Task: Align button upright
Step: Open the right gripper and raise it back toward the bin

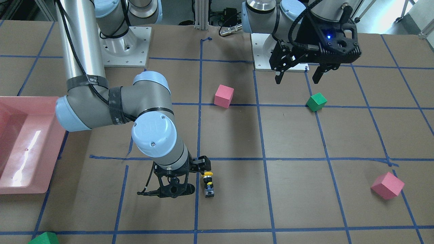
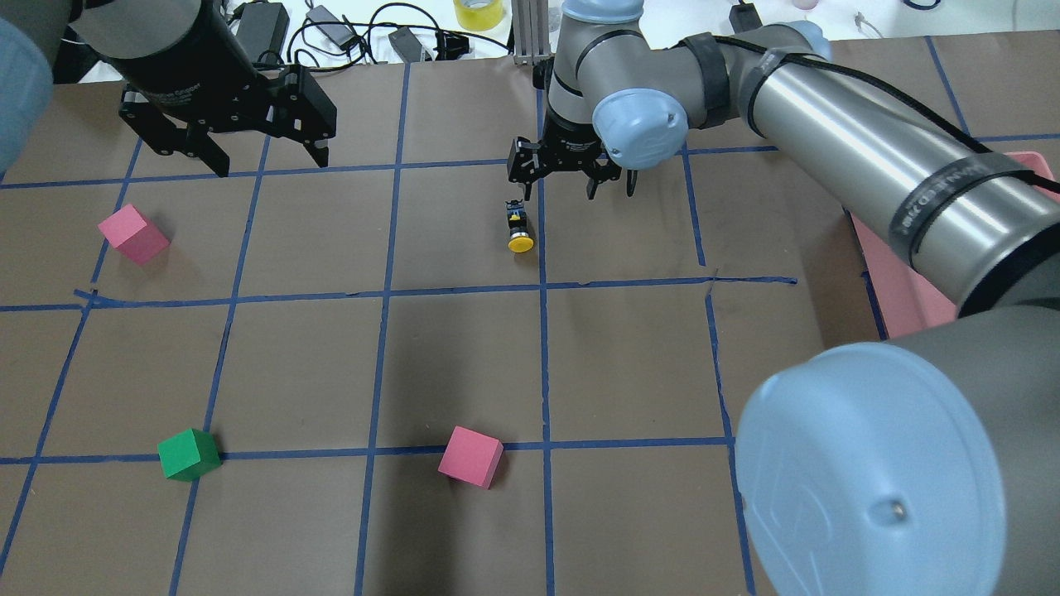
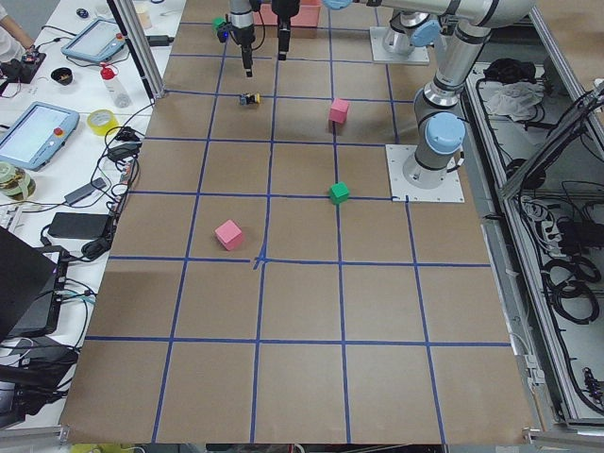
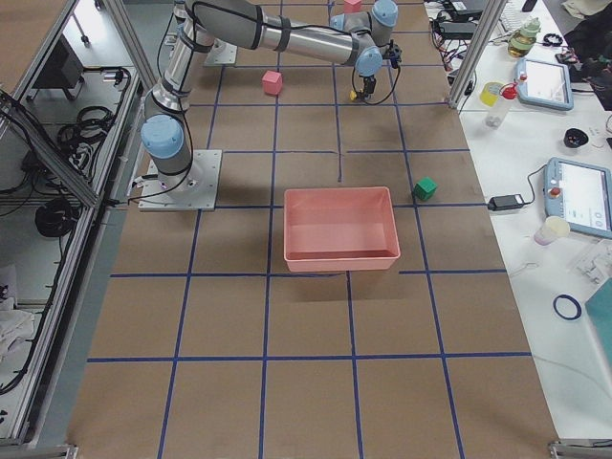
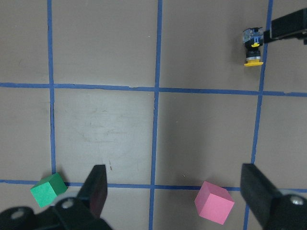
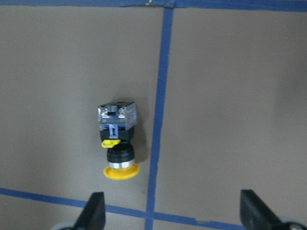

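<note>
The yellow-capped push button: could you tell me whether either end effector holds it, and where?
Nothing is held. The yellow-capped, black-bodied push button lies untouched on its side below the open right end effector; the left end effector is open, empty.

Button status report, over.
Right gripper open, close by the button. Left gripper open, far off. Button on its side, not gripped. Nearest pink cube well apart from it.
</note>
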`<state>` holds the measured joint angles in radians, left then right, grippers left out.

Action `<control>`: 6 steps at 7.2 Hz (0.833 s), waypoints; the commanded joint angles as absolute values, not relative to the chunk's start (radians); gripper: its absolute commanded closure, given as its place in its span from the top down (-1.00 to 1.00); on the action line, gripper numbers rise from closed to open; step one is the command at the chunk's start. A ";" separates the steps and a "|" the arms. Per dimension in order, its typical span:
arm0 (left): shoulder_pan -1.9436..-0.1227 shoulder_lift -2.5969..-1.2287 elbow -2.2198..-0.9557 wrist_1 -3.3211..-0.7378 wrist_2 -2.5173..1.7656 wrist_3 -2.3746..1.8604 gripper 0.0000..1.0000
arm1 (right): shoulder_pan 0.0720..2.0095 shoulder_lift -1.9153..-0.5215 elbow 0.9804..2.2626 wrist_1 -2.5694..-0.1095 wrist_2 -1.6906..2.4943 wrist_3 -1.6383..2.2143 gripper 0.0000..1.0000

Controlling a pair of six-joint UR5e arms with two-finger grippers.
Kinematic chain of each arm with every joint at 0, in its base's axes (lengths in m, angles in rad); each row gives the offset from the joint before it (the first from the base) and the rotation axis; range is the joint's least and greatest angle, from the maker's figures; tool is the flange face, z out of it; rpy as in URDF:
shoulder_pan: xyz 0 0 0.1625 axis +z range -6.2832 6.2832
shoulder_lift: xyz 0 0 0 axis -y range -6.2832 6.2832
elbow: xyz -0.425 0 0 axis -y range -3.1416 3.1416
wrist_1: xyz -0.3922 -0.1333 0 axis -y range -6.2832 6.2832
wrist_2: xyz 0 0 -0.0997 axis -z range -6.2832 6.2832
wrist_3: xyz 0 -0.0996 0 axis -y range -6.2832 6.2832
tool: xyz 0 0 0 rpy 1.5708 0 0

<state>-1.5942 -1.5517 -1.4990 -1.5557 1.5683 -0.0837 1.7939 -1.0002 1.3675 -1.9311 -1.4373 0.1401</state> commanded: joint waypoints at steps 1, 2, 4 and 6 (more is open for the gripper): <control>-1.600 -1.549 -1.550 -1.466 1.566 -0.095 1.00 | 1.677 -1.139 1.489 -1.898 -1.509 0.084 1.00; -1.601 -1.546 -1.584 -1.412 1.565 -0.094 1.00 | 1.636 -1.208 1.541 -1.898 -1.534 0.059 1.00; -1.606 -1.546 -1.632 -1.321 1.513 -0.098 1.00 | 1.506 -1.309 1.604 -1.841 -1.534 -0.065 1.00; -1.641 -1.557 -1.730 -1.151 1.512 -0.100 1.00 | 1.415 -1.411 1.637 -1.807 -1.539 -0.173 1.00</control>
<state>-1.6169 -1.5506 -1.6704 -1.2602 1.5149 -0.0981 1.4681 -1.3481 1.6155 -1.8310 -1.5341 -0.1248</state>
